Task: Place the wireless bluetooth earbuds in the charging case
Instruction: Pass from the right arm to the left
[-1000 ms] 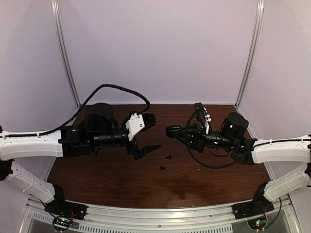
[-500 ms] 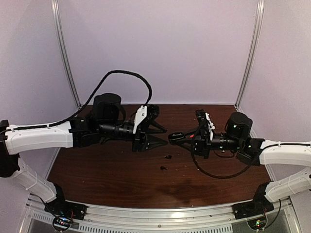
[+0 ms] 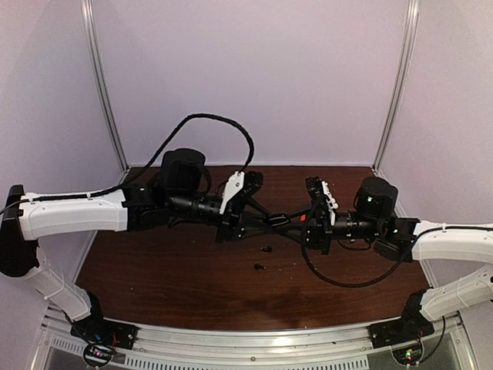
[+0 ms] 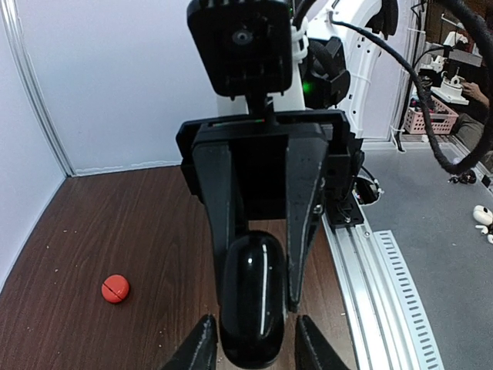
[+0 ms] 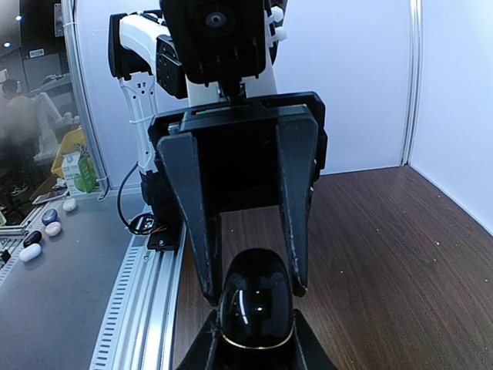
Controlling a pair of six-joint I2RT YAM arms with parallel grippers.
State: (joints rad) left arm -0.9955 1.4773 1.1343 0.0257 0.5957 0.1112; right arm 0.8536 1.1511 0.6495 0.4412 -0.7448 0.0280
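Top external: right tool [image 3: 272, 220] and left tool [image 3: 283, 222] meet mid-frame above desk [image 3: 154, 270]. Right tool clamped on black charging case [image 5: 256, 312]. Left tool flanks it closely; I can't tell if gripping. Two dark earbuds [image 3: 267, 249] on desk just below centre.

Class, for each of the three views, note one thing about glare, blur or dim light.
Top external: dim light, so the two earbuds barely stand out on the dark table. Left wrist: a bright streak of glare runs down the glossy black case; the red round object is sharp. Right wrist: pale reflections on the case; the room at left is blurred.
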